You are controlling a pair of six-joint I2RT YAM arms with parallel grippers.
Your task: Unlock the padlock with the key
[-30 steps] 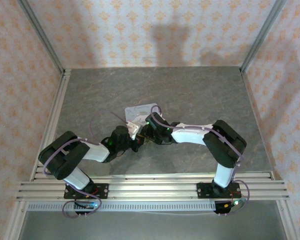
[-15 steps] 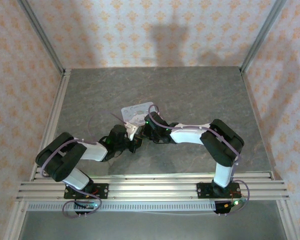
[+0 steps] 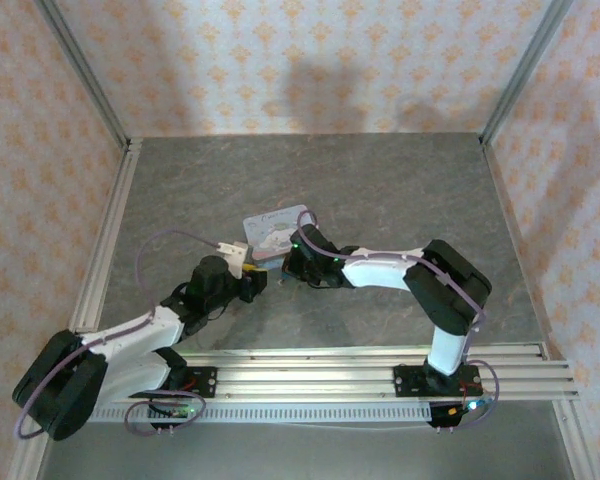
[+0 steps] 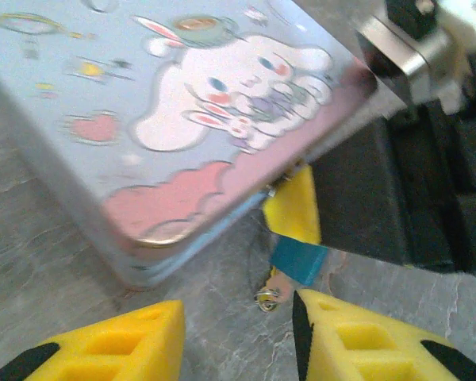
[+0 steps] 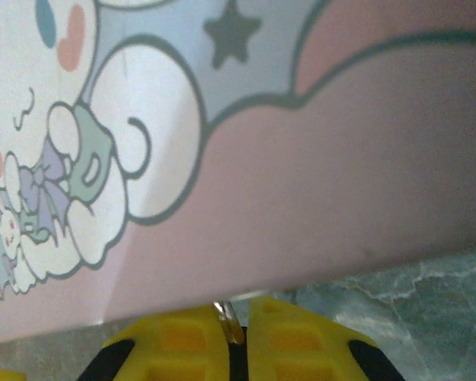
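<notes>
Top view: left gripper [image 3: 257, 278] and right gripper [image 3: 288, 265] face each other at frame centre on the grey marbled table [image 3: 400, 180], both at the near edge of the pastel-blue rectangular tin with a cartoon rabbit lid [image 3: 278, 228]. Padlock and key are too small to resolve here.

Left wrist view: left gripper [image 4: 238, 343] is partly open, with its yellow foam fingers [image 4: 119, 349] in the bottom corners and nothing held between them. The tin [image 4: 143, 103] takes the upper left and looks blurred. The tiny teal-blue padlock [image 4: 298, 263], a blocky little body, sits right of centre, just off the tin's corner and touching the underside of one yellow finger [image 4: 295, 214] of the right gripper. The thin pale key [image 4: 270, 290] with a small metal ring at its tip pokes out from the padlock's lower left, just above the table. Can't tell if it is seated in the lock.

Right wrist view: right gripper [image 5: 238, 343] at bottom centre, fingers nearly together, pinching a thin metal loop [image 5: 228, 321]. This looks like the padlock's shackle. The tin lid [image 5: 301, 159] is close above, and the table [image 5: 428, 302] shows at lower right.
</notes>
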